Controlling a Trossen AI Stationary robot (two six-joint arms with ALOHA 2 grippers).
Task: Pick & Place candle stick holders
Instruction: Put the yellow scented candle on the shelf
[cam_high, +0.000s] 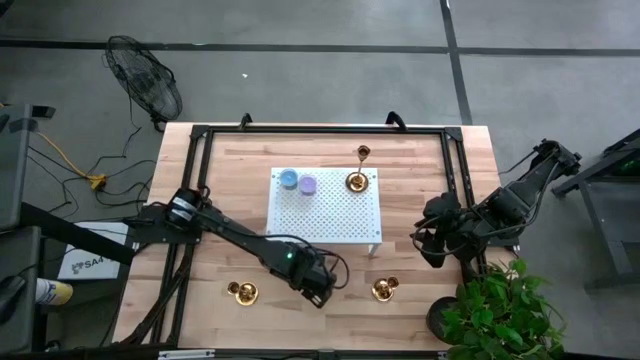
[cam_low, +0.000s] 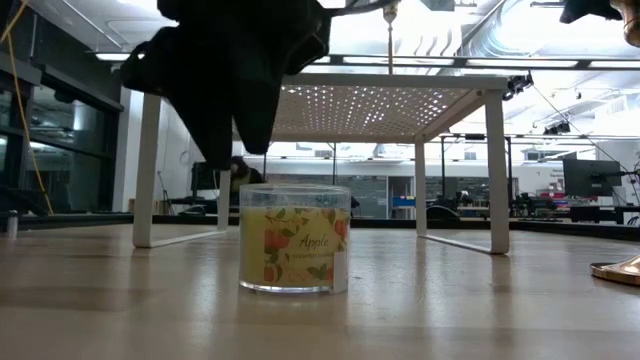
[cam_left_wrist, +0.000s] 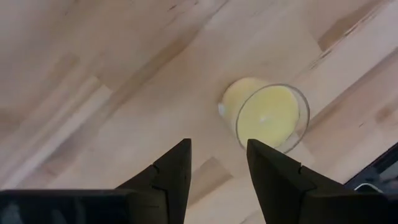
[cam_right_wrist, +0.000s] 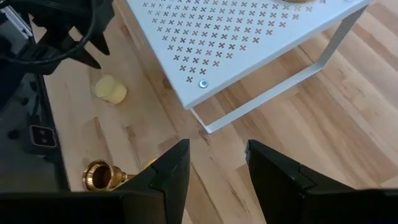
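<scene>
Two gold candle stick holders sit on the wood near the table's front edge, one at the left (cam_high: 242, 291) and one at the right (cam_high: 384, 289), the latter also in the right wrist view (cam_right_wrist: 102, 176). A third holder (cam_high: 357, 181) stands on the white perforated shelf (cam_high: 325, 215), at its far right corner. Its gold top (cam_high: 363, 152) shows just past its base. My left gripper (cam_left_wrist: 217, 168) hangs open, pointing down, close above and beside a yellow candle jar (cam_left_wrist: 267, 115), and touches nothing. My right gripper (cam_right_wrist: 217, 168) is open in the air at the right of the shelf.
The yellow jar (cam_low: 295, 238) is labelled Apple and stands upright on the table in front of the shelf's legs (cam_low: 146, 170). A blue candle (cam_high: 288, 179) and a purple candle (cam_high: 308, 184) sit on the shelf's far left. A potted plant (cam_high: 495, 310) is at the near right corner.
</scene>
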